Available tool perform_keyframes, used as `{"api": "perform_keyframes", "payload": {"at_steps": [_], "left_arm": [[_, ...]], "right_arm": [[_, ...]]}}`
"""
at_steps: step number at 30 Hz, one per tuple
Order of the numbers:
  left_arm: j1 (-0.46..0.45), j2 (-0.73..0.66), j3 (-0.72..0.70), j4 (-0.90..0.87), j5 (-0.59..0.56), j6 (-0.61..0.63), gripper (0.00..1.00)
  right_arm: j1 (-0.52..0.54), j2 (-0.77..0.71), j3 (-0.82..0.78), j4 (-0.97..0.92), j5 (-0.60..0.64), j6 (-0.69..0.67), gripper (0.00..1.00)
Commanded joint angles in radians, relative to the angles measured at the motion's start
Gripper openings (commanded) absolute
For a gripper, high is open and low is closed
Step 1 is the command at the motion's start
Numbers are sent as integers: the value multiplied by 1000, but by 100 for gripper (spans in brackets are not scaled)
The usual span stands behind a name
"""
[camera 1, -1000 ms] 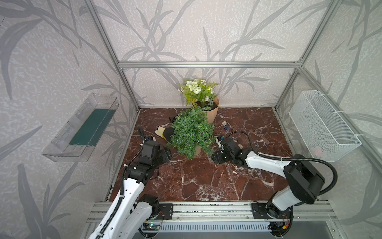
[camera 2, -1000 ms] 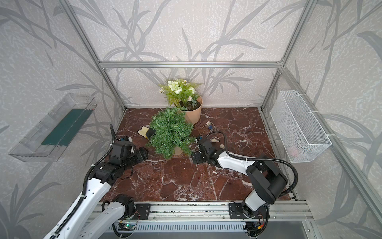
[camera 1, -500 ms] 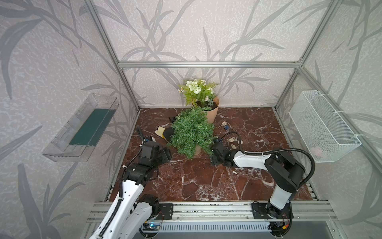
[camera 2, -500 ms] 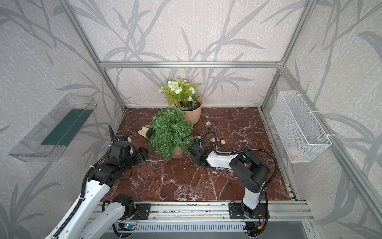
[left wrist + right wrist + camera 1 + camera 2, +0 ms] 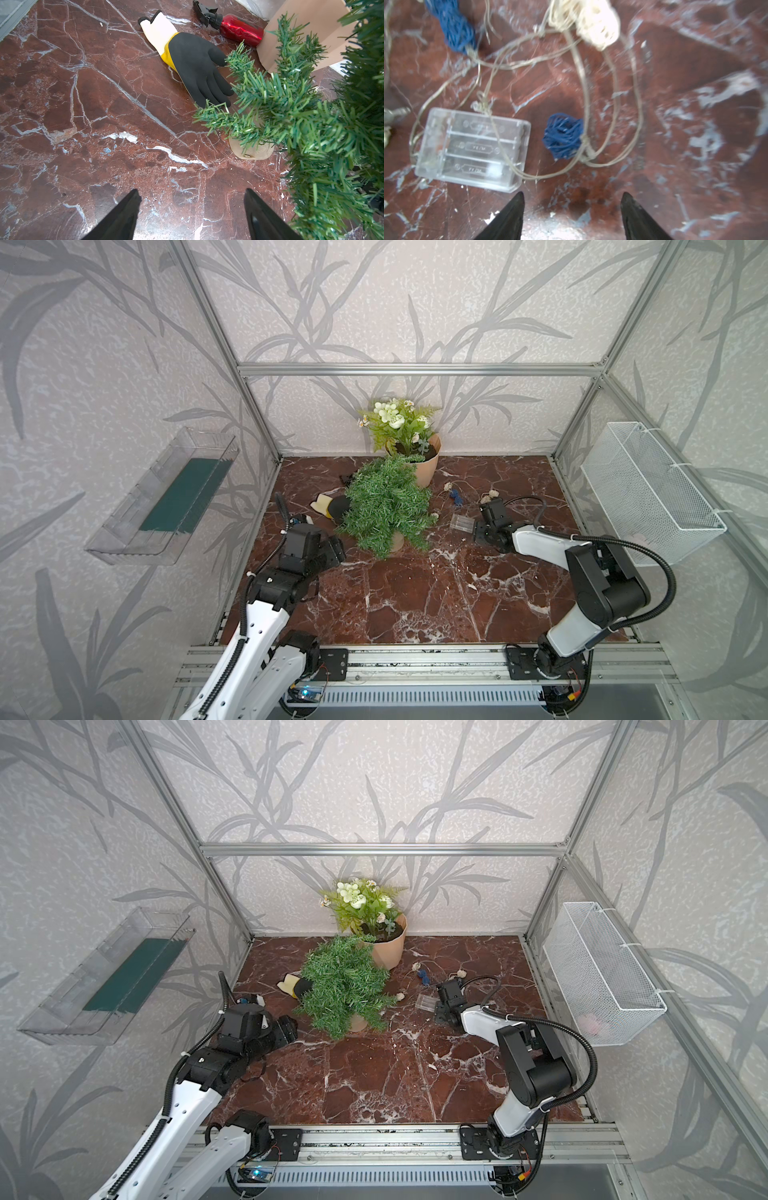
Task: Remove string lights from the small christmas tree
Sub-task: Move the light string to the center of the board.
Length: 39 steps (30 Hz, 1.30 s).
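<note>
Left gripper hangs released, its two black fingers spread wide over bare marble. In both top views it points at the lower branches of the small christmas tree from the left, without touching them. Beyond it a yellow-and-black glove lies flat, partly covered by needles in the top views. A red spray bottle is half hidden behind the tan pot of a white-flowered plant. The tree stands on its tan base, which foliage mostly masks.

To its right the string lights lie on the floor: loops of pale wire, blue and cream woven balls and a clear box. One cream ball sits against the outer branch tips; whether it is caught there cannot be told. The right wrist view is blurred toward its edges.

Right gripper, also released, sits low over the slab, fingers apart just short of the box and a blue ball. The right arm reaches in low from the front rail, elbow raised; the left arm stretches forward.

Red-brown, white-veined marble floors an aluminium-framed booth papered with grey leaves. A clear tray hangs on the left wall and a white wire basket on the right.
</note>
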Motion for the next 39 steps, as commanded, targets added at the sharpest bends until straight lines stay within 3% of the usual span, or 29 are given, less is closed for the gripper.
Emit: {"api": "perform_keyframes", "payload": {"at_steps": [1, 5, 9, 13, 17, 27, 32, 39], "left_arm": [[5, -9, -7, -16, -14, -4, 80], [6, -6, -10, -6, -4, -9, 80], [7, 14, -11, 18, 20, -21, 80], [7, 19, -3, 27, 40, -32, 79], [7, 20, 9, 24, 67, -42, 79], [7, 8, 61, -10, 113, -58, 79], [8, 2, 70, -15, 110, -57, 79], [8, 4, 72, -11, 114, -56, 79]], "right_arm": [[18, -87, -16, -51, -65, -40, 81], [119, -209, -42, -35, -33, -71, 88], [145, -202, 6, 27, -30, -72, 89], [126, -17, 232, -45, -25, -105, 90], [91, 222, 478, -114, -133, -102, 90], [71, 647, 995, -381, -108, -95, 90], [62, 669, 982, -423, 21, -113, 91], [-48, 608, 830, -473, 47, -103, 91]]}}
